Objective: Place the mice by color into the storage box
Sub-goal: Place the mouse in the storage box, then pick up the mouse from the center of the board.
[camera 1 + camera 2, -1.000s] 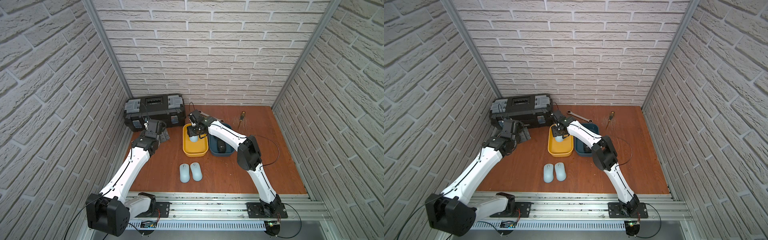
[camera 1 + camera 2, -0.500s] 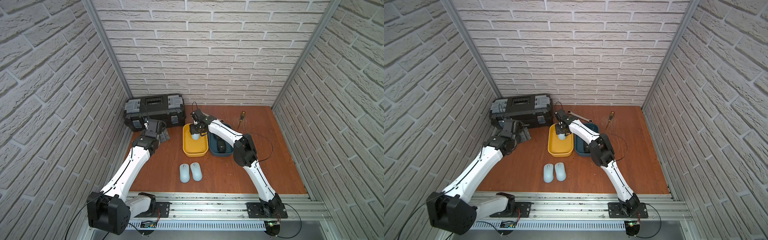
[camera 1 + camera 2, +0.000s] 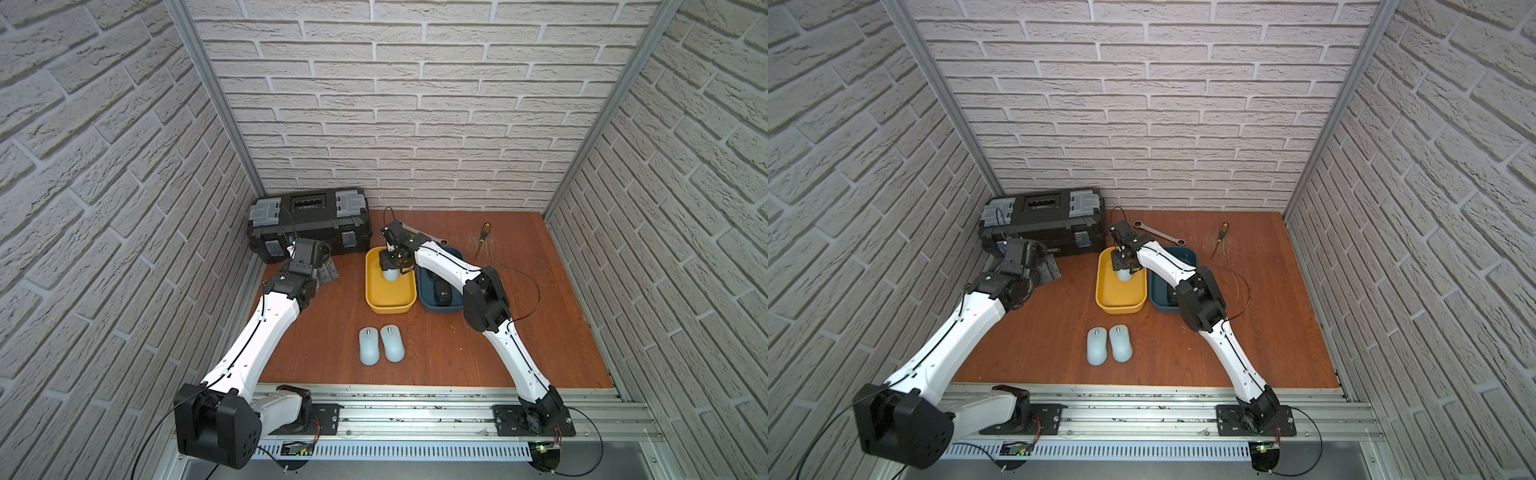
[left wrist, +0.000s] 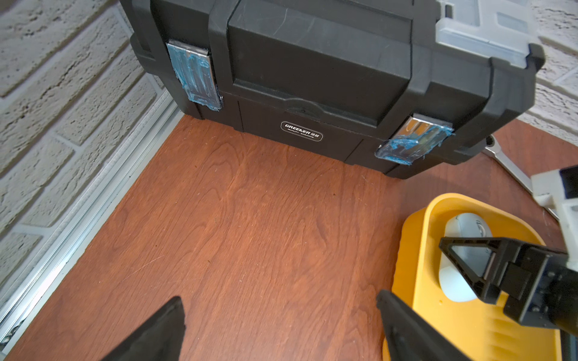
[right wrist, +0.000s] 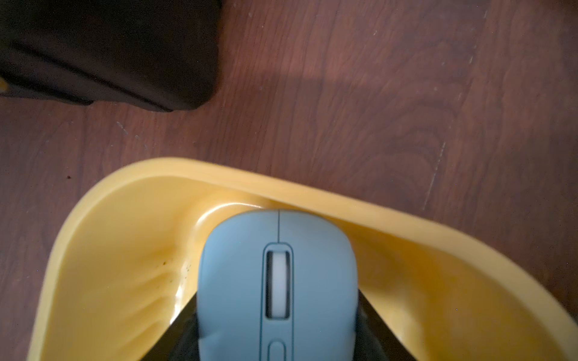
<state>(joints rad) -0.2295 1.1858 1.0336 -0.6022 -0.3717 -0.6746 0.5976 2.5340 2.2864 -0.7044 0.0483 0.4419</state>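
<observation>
My right gripper (image 3: 392, 266) is shut on a pale blue mouse (image 3: 390, 274), holding it by its sides inside the far end of the yellow storage box (image 3: 388, 296). In the right wrist view the mouse (image 5: 278, 275) has its scroll wheel up, its nose close to the yellow wall (image 5: 125, 218). Two more pale blue mice (image 3: 369, 345) (image 3: 392, 343) lie side by side on the table nearer the front. A black mouse (image 3: 441, 293) lies in the dark blue storage box (image 3: 440, 308). My left gripper (image 4: 279, 298) hangs open over bare wood left of the yellow box.
A closed black toolbox (image 3: 309, 226) stands at the back left, just beyond my left gripper. A wrench (image 3: 1158, 234) and a screwdriver (image 3: 482, 237) lie at the back behind the boxes. Brick walls close in three sides.
The right arm's elbow has swung a little to the left while the held mouse stayed over the far end of the yellow box. The left arm has not moved.
</observation>
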